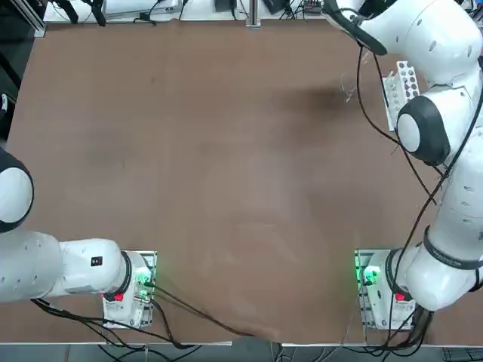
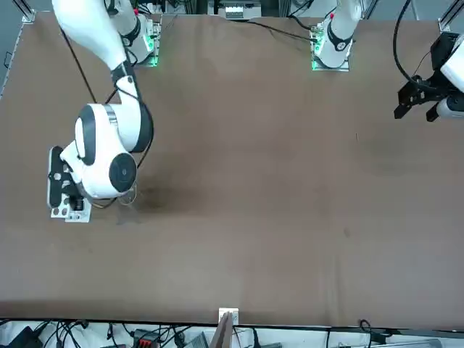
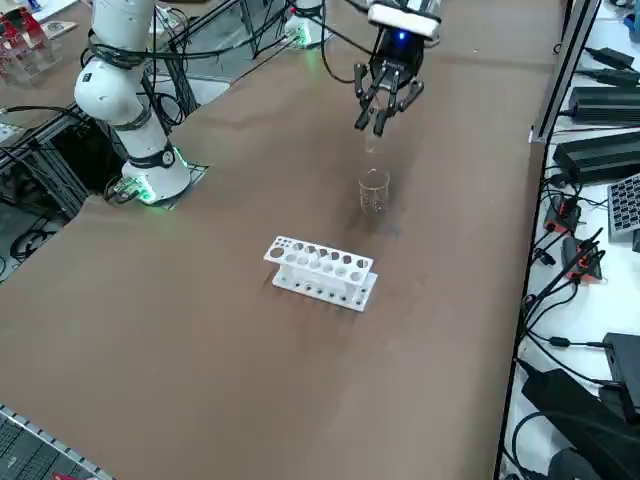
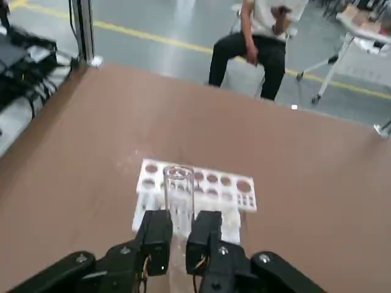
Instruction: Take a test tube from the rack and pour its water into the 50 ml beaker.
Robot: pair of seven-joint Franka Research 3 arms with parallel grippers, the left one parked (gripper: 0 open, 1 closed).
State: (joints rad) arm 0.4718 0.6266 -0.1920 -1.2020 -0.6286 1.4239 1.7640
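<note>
Gripping the test tube (image 4: 178, 194) between its closed fingers (image 4: 156, 238), the right end effector (image 3: 381, 108) hangs above the tabletop (image 3: 200, 330), and we see it poised over the 50 ml beaker (image 3: 373, 191). The tube's lower end points down toward the beaker's rim. We see the rack (image 3: 320, 272) near the beaker, apart from it, its holes facing up.
</note>
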